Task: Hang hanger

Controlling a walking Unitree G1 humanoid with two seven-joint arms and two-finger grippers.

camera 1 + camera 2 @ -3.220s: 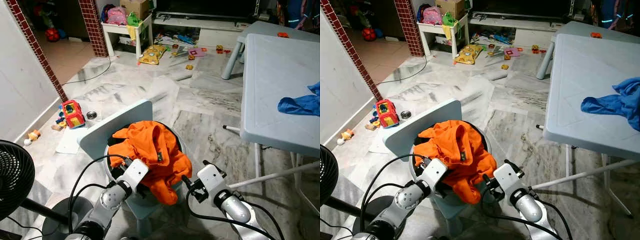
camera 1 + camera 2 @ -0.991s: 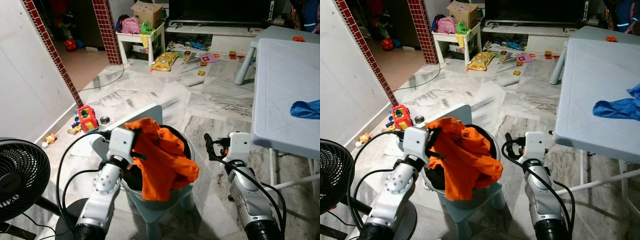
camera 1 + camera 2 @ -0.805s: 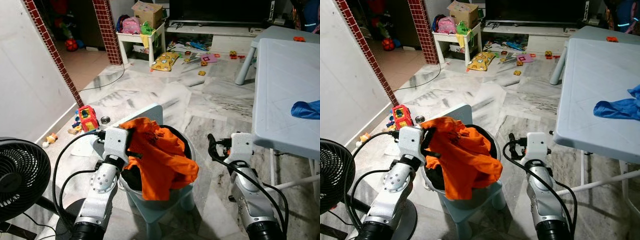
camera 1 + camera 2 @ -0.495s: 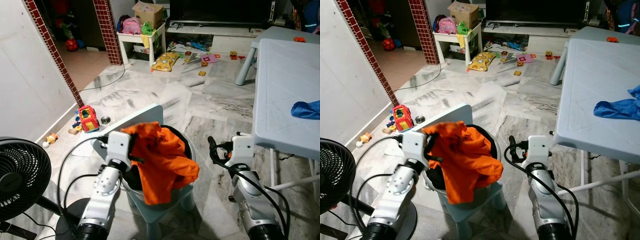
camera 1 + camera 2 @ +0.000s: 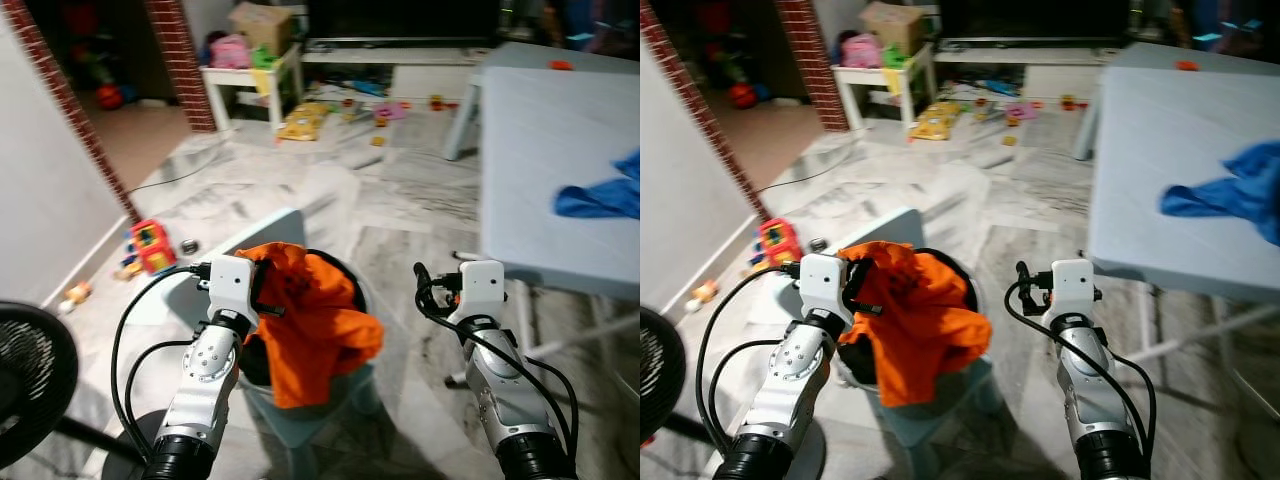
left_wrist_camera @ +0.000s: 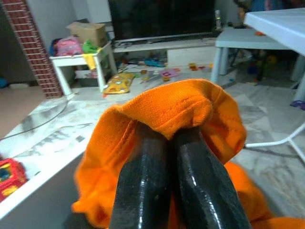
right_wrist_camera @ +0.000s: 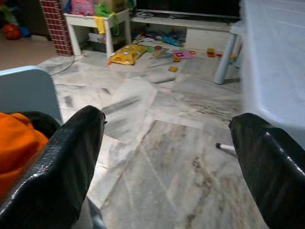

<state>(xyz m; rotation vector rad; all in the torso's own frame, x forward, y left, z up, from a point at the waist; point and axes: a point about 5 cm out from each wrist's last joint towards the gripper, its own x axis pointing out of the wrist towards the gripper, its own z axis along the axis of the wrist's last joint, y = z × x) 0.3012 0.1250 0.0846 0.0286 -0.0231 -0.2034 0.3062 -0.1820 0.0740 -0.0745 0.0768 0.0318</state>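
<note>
Left gripper [image 6: 169, 143] is clamped on a fold of the orange shirt [image 5: 320, 315], which spills over a light grey basket [image 5: 352, 290] on a pale blue chair [image 5: 262, 232], while the right gripper [image 7: 167, 162] hangs wide open beside it, near the table [image 5: 545, 140] with a blue cloth [image 5: 600, 197].

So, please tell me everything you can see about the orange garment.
The orange garment is soft, knit-looking cloth, bright orange, crumpled with many folds. A small dark mark shows on its upper part. It drapes over the rim of a light grey basket that sits on a pale blue chair, and one part hangs down the front. The left gripper is shut on a bunched fold at its top, lifting that edge. The right gripper is open and apart from it.
</note>
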